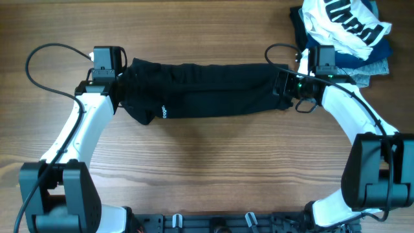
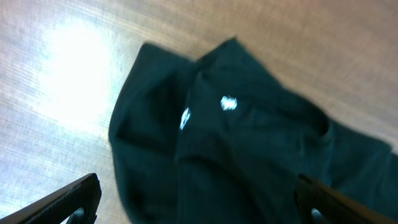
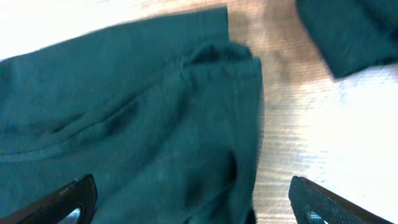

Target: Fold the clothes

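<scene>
The black T-shirt [image 1: 200, 87] lies on the table as a long rumpled band stretching left to right, with a small white logo mark [image 1: 163, 110] near its front edge. My left gripper [image 1: 121, 83] is at the band's left end. In the left wrist view it [image 2: 199, 205] stands open low over the cloth [image 2: 249, 155], and nothing is pinched between its fingers [image 2: 74, 198]. My right gripper [image 1: 283, 85] is at the right end. In the right wrist view it [image 3: 193, 208] is open too, over the shirt's edge [image 3: 137, 124], one finger [image 3: 323, 202] above bare wood.
A pile of other garments sits at the back right corner: a white one with black lettering [image 1: 343, 22] on top of blue [image 1: 381, 50] and grey [image 1: 369, 68] ones. A dark piece of that pile [image 3: 348, 31] shows close to my right gripper.
</scene>
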Motion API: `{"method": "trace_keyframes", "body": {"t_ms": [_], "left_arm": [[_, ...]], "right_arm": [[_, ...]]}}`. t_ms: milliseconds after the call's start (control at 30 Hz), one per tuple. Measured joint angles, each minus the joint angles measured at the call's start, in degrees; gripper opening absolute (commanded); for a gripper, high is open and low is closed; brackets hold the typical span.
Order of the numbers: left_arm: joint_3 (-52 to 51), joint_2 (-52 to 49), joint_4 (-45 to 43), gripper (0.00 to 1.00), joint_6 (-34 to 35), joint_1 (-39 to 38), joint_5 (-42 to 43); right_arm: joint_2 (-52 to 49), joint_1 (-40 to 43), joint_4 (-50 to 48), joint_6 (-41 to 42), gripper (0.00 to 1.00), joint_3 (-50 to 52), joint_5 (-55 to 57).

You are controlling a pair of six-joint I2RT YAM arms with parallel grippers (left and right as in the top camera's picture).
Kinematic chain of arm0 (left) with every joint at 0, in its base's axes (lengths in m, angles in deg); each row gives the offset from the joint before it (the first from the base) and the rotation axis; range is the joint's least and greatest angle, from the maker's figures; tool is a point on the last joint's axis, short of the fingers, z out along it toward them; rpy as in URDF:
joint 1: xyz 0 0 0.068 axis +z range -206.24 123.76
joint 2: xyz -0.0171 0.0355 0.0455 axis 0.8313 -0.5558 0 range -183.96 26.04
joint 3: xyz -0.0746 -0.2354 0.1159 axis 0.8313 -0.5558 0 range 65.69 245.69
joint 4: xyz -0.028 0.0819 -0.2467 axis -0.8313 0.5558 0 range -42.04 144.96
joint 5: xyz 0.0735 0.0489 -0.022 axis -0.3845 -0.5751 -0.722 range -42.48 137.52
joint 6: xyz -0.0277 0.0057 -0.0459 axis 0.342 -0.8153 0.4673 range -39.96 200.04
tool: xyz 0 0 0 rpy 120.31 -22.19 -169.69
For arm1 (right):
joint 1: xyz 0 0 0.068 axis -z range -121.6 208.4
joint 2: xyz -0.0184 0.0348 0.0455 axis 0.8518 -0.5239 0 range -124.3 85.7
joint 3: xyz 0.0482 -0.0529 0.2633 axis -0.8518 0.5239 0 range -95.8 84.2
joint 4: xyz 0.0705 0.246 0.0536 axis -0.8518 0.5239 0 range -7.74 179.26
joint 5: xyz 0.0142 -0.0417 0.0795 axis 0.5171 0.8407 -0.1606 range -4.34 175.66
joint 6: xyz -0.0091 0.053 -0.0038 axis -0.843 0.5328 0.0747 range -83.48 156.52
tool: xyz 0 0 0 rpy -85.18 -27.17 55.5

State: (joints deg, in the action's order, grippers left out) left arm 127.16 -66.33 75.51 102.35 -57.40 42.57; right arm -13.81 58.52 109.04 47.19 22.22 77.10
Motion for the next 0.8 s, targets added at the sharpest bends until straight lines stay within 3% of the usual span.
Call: {"method": "trace_keyframes", "body": {"t_ms": [300,433,533,667,800], "left_arm": [[0.04,0.37,11.28,1.00,-0.52,0.00,-0.35],[0.04,0.39,12.35,1.00,-0.61,0.26,-0.37],[0.04,0.39,12.37,1.00,-0.61,1.07,-0.37],[0.04,0.42,12.57,1.00,-0.61,2.67,-0.37],[0.04,0.42,12.61,1.00,-0.61,5.25,-0.37]], "right_arm": [[-3.28,0.20,-0.46,-6.16,0.99,-0.39,0.00],[-7.72,0.20,-1.60,-8.39,0.93,-0.39,0.17],[-8.66,0.20,-2.78,-9.57,0.78,-0.90,0.37],[-9.55,0.26,-2.75,-9.44,0.31,-1.62,0.17],[-10.23,0.26,-2.25,-7.30,0.07,-1.95,-3.26]]}}
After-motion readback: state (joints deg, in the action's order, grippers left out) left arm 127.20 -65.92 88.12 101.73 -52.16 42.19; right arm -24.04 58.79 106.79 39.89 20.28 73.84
